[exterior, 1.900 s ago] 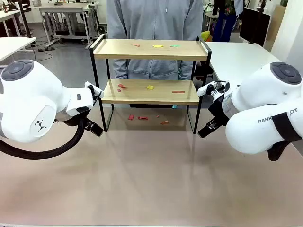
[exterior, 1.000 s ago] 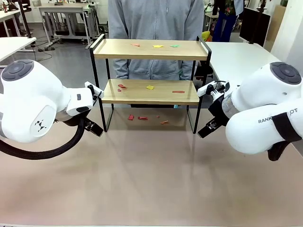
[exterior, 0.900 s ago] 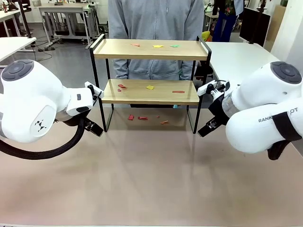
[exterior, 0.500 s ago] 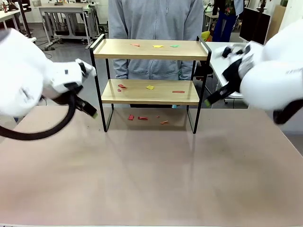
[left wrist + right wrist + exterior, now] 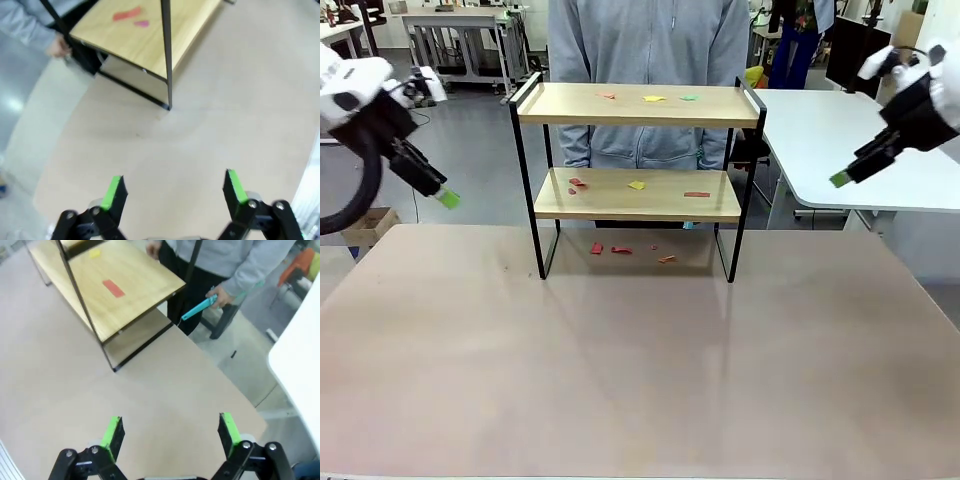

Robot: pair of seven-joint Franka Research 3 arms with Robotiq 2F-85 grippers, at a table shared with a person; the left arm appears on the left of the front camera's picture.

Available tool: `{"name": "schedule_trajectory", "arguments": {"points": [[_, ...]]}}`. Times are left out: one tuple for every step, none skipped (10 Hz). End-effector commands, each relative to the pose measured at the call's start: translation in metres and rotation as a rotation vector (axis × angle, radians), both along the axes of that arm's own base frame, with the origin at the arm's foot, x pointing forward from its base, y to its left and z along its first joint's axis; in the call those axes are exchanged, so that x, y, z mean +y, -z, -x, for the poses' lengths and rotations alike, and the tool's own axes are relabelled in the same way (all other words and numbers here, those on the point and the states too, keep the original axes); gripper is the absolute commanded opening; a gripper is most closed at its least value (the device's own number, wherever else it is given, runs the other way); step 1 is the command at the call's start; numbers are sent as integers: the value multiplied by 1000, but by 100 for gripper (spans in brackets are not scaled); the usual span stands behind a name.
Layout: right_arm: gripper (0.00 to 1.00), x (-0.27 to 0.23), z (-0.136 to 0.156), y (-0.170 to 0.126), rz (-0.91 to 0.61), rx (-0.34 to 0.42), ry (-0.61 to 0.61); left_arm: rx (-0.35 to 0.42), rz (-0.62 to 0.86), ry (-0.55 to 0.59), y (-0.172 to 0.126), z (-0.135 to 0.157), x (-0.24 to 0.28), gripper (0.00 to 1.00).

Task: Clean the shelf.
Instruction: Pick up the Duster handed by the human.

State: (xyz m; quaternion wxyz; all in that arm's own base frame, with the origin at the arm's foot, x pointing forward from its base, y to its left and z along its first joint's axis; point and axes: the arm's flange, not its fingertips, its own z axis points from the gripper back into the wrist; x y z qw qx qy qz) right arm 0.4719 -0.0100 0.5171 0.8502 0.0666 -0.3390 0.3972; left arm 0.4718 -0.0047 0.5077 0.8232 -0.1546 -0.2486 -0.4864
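Rising from low stations just beside the shelf [image 5: 720, 108], both arms now hang high and well out from it. The left gripper [image 5: 438, 192] is off the shelf's left end and the right gripper [image 5: 848, 177] off its right end. Each has its jaws spread wide with nothing between the green pads, as both wrist views confirm. I judge this as pulling back to a start pose; no cleaning contact has been made, so the task looks barely begun.

Counted, from big to small:
- Two arms.
- One table [image 5: 640, 380], with the shelf standing upright toward its far edge.
- One person directly behind the shelf.
- One shelf with two wooden boards.
- One hand [image 5: 222, 295] near the shelf's rear right corner, holding one teal stick [image 5: 199, 308] whose purpose I cannot tell.
- Scraps [image 5: 653, 98]:
  - three on the upper board (reddish, yellow, green);
  - about four on the lower board, mostly red with one yellow;
  - roughly four red or orange bits on the table under the shelf.

The smallest specks are hard to count surely.
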Motion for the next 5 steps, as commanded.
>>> {"name": "schedule_trajectory", "arguments": {"points": [[100,-50,-40,31,-126,0,-206,22,167,130,25,-36,42,100],[100,-70,-44,46,-187,-35,-268,-15,220,173,39,-39,55,100],[100,-86,-48,61,-238,-64,-316,-53,267,233,53,-41,66,100],[100,-96,-47,74,-261,-79,-333,-95,312,236,65,-41,70,100],[100,-90,-41,75,-270,-67,-324,-49,367,160,67,-43,65,100]]}}
